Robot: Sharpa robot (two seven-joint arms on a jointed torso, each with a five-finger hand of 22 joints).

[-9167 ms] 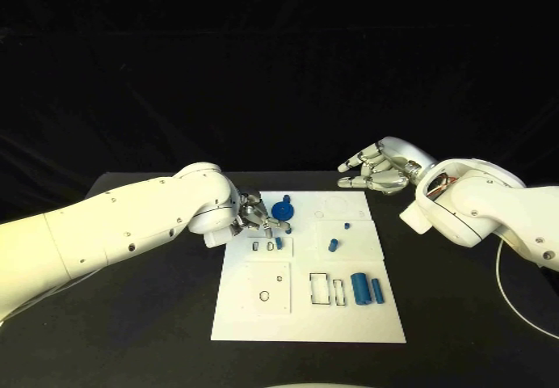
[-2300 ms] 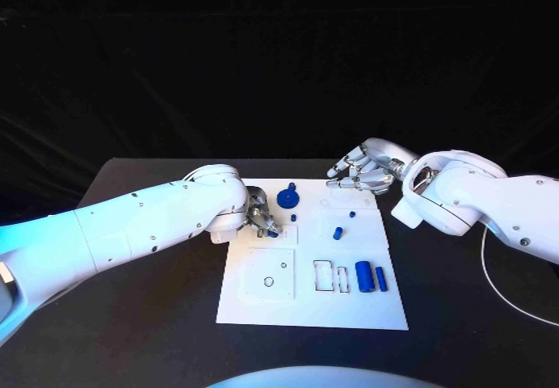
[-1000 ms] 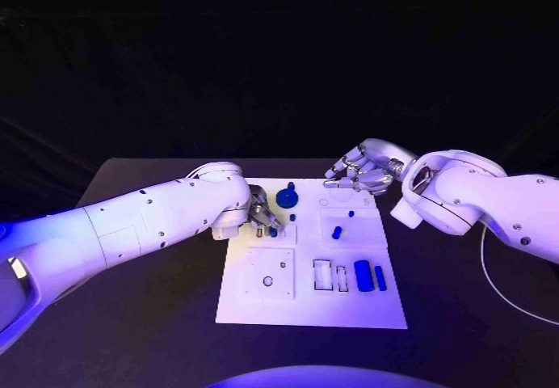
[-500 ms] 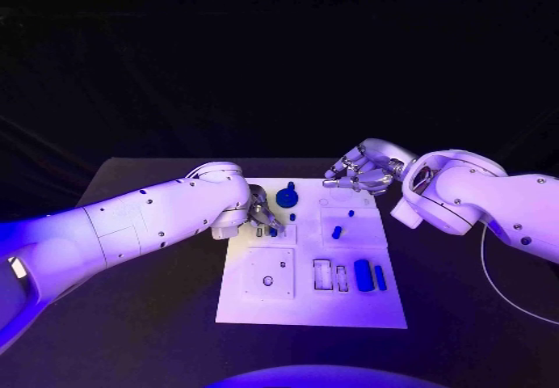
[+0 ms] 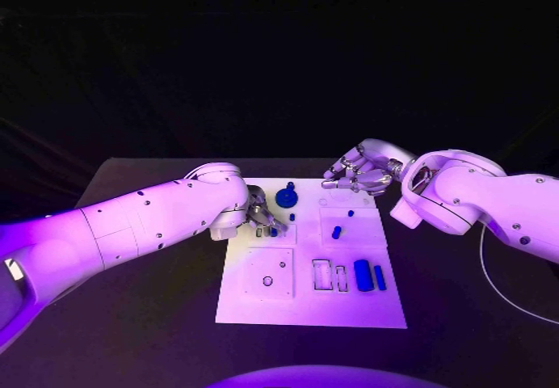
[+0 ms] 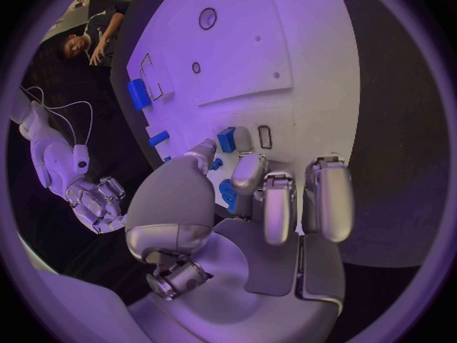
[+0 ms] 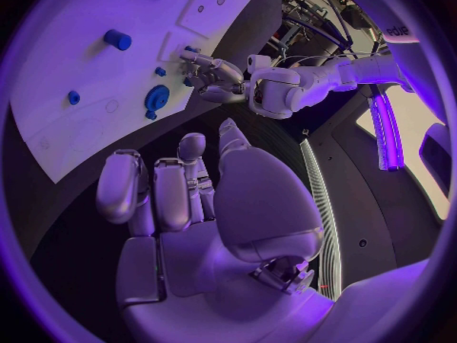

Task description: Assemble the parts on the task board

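The white task board (image 5: 268,303) lies mid-table. My left hand (image 5: 258,218) hovers low over its left edge, and the fingertips (image 6: 250,168) stop just short of a small blue block (image 6: 227,139) beside a narrow slot (image 6: 265,136); it holds nothing. The same block (image 5: 274,232) shows by that hand from above. A blue disc (image 5: 287,196) and a small peg (image 5: 292,217) sit at the far end. My right hand (image 5: 361,174) floats over the far right corner, fingers loosely bent and empty. The right wrist view shows the disc (image 7: 156,97) and my left hand (image 7: 214,76).
Two blue cylinders (image 5: 363,275) lie side by side near the board's right edge, next to two rectangular slots (image 5: 321,274). A short blue piece (image 5: 335,233) and a tiny peg (image 5: 350,213) sit on the right half. Black table (image 5: 140,323) surrounds the board.
Since the oldest frame the whole picture has shifted, so the camera moved. Both hands and all the parts but the small blue block by my left hand keep their places on the board.
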